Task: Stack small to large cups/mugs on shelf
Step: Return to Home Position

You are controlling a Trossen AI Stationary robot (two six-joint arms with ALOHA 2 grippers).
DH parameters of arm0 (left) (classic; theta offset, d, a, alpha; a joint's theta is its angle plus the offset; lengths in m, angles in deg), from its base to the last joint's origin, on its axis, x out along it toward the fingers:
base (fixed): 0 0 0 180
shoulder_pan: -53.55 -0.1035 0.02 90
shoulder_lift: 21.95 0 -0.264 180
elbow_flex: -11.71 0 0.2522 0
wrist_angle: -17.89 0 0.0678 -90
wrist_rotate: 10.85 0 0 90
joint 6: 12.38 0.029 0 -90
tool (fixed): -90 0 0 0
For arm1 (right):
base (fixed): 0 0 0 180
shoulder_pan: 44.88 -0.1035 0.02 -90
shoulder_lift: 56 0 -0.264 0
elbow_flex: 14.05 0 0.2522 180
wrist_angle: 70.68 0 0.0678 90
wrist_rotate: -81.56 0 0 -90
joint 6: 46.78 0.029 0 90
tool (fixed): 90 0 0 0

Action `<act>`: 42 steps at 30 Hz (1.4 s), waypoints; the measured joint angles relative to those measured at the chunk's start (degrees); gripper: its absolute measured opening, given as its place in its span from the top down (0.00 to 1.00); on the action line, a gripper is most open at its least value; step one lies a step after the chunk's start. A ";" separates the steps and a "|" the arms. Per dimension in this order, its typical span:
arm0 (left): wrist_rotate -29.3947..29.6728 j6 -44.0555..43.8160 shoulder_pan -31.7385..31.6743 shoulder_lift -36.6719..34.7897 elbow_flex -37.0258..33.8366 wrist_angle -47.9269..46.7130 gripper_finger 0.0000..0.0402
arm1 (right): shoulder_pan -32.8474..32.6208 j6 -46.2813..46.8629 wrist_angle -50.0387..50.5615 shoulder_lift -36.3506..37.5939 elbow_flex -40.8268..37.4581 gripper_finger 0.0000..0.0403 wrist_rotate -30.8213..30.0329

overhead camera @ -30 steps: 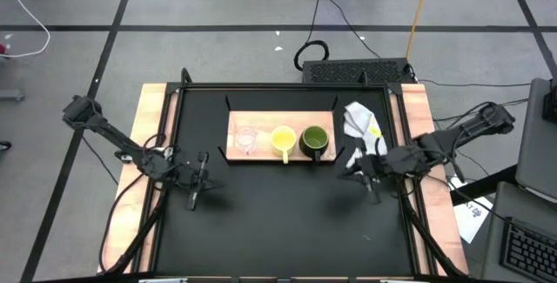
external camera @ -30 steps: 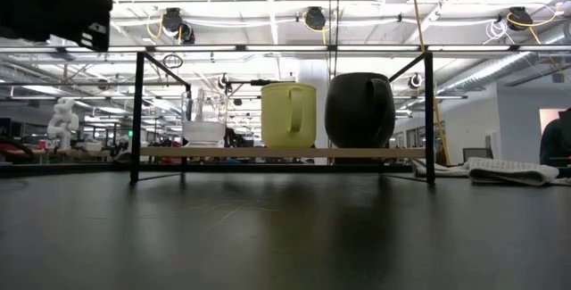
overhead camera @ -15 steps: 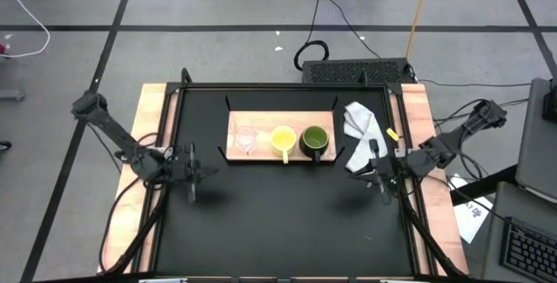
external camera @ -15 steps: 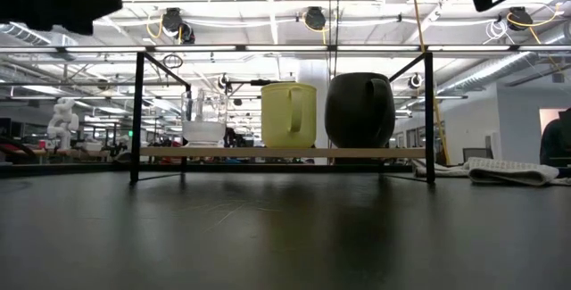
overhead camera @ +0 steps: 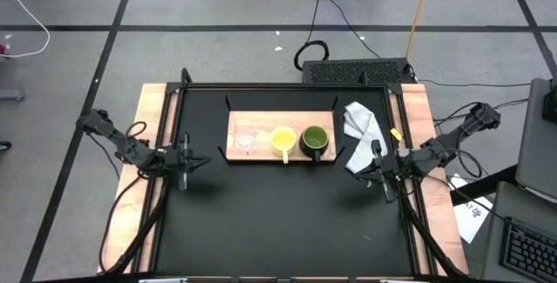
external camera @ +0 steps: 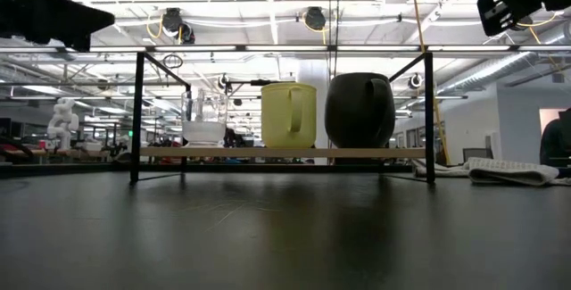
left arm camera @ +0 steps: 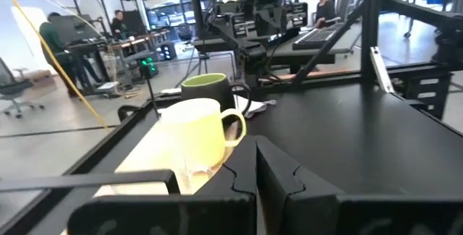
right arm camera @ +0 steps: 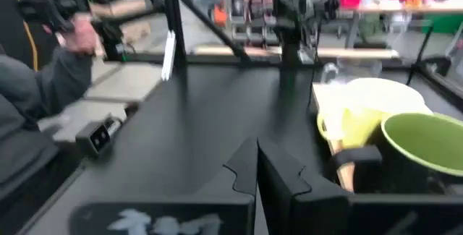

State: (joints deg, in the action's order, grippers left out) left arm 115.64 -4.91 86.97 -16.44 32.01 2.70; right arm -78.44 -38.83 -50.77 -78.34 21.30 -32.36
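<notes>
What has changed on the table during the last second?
In the high view, the left hand drew back leftward and the right hand rightward; both are shut and empty. The glass cup, yellow mug and green mug stayed on the shelf.

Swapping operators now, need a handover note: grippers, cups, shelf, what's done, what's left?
Left gripper: shut, empty, near the table's left edge.
Right gripper: shut, empty, near the right edge, beside the white cloth.
Shelf: glass cup, yellow mug, green mug upright in a row, small to large.
Done: all three look placed.
Left: park both arms.
</notes>
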 joint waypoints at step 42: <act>-0.68 1.31 1.50 -5.26 -3.91 -0.07 1.00 | 9.55 -8.94 -2.47 16.61 -12.59 1.00 -3.09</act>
State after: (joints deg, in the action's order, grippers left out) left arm 114.97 -3.60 88.47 -21.70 28.10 2.63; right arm -68.90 -47.77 -53.24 -61.73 8.71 -35.45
